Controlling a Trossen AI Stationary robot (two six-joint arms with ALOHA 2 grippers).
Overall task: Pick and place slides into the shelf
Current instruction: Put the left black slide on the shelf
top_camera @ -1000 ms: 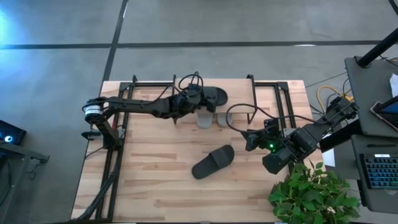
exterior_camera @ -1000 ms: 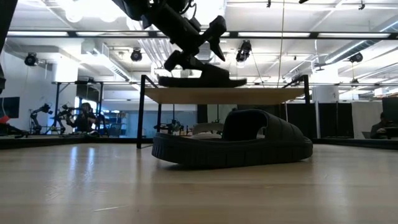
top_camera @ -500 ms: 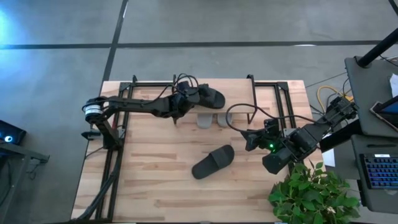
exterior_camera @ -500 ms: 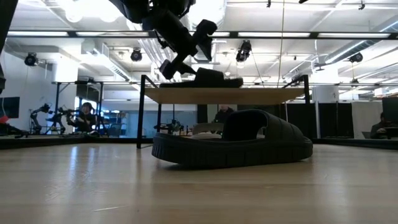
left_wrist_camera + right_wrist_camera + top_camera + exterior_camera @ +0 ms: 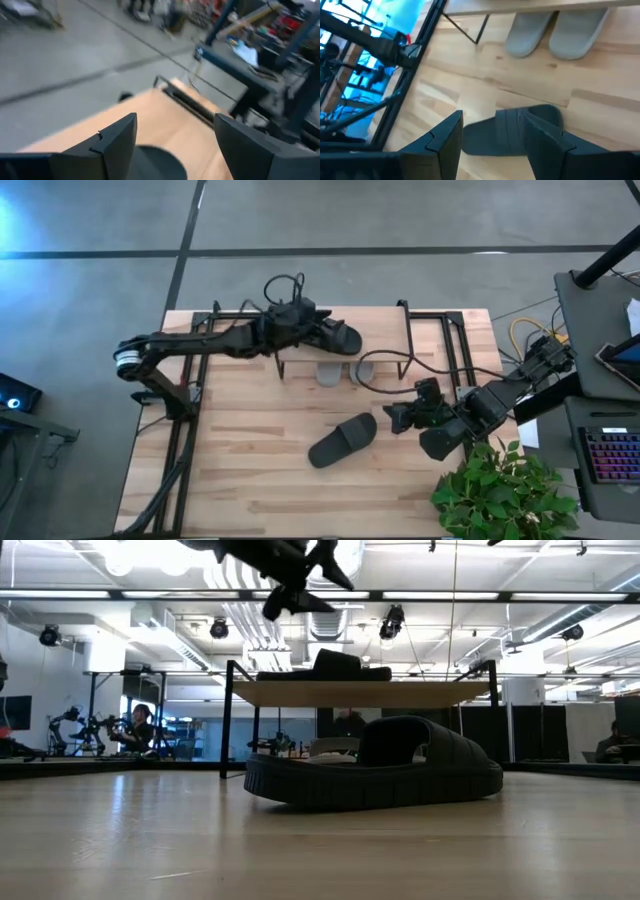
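Shelf [image 5: 385, 340] taken as landmark, at the far side of the tabletop [image 5: 240, 460]. On its top board: one black slide [image 5: 338, 336], lying flat. Underneath, toes poking out toward the near side: two light grey slides [image 5: 342, 372], side by side. In front of the shelf, well apart from it: second black slide [image 5: 343, 439], flat on the tabletop, strap up.

Left end effector [image 5: 305, 320] above the shelf, just beside the shelved black slide, fingers spread, grasping nothing. Right end effector [image 5: 398, 418] beside the loose black slide, fingers parted, empty.

Probably light, rubbery foam: flexible, grippy ribbed sole, not fragile. Best taken across the wide strap or by pinching one side edge.
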